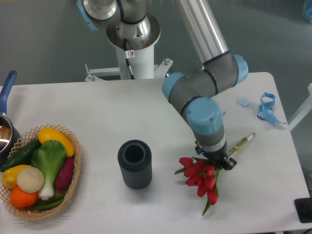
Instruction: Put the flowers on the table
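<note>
The flowers (199, 176), a bunch of red tulips with green leaves, lie low at the front right of the white table (146, 102). Their tied green stems (242, 142) stick out up and to the right past the arm. My gripper (215, 161) points down onto the bunch just behind the blooms and is shut on the stems. Its fingers are mostly hidden under the wrist. I cannot tell whether the blooms touch the tabletop.
A dark ribbed cylindrical vase (134, 164) stands upright left of the flowers. A wicker basket (43, 171) of vegetables sits at the front left, with a pot (6, 131) behind it. Blue ribbon (265, 108) lies at the right edge.
</note>
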